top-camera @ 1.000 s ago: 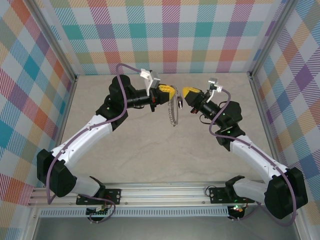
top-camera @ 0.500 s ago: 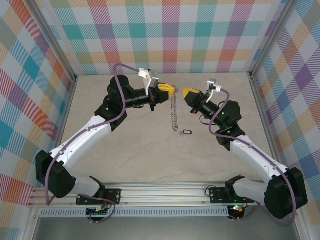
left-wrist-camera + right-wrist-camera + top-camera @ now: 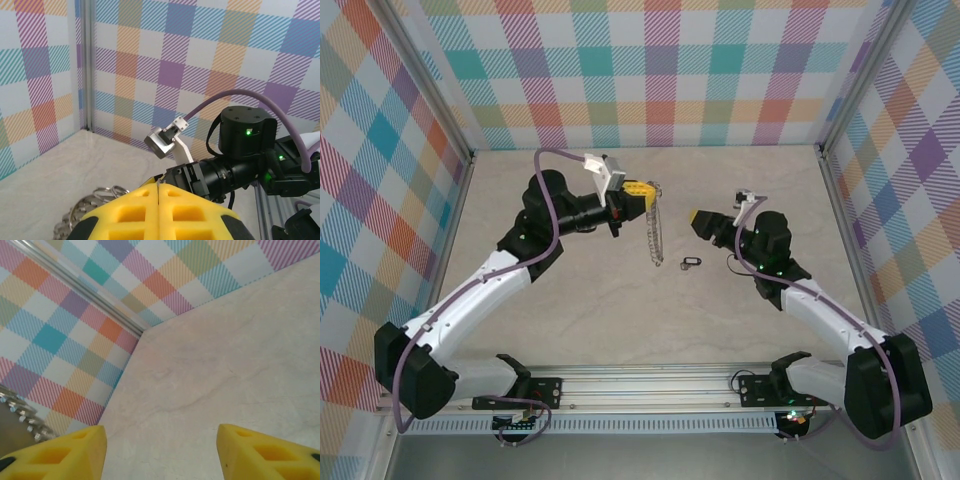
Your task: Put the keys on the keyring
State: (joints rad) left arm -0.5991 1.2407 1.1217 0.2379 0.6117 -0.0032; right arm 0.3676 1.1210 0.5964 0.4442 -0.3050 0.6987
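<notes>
Holds the keyring [image 3: 653, 230] by its upper end in the left gripper [image 3: 640, 188], raised over the middle of the table [image 3: 570, 320], a little toward the checked far wall [image 3: 650, 80]. Pinches it with both yellow fingers pressed flat together, no gap along the seam in the left wrist view, with loops of bumpy silver metal poking out just below and left of the fingers there. Lets the keyring dangle edge-on in the top view, as a thin strand of beads running from the fingers toward the near side; cannot tell whether its lower end touches the tabletop. Leaves 1 key [image 3: 691, 263] lying flat on the table, dark head and short silvery blade, just right of the keyring's lower end and apart from it, not threaded on. Has the right gripper [image 3: 703, 221] spread wide, its 2 yellow fingers far apart at the bottom corners of the right wrist view with bare marbled tabletop between them, gripping nothing. Sets that gripper to the right of the hanging keyring and just beyond the key, pointing left toward the left gripper. Looks from the left wrist straight at the right arm [image 3: 245, 150], dark wrist joints with small green lights
</notes>
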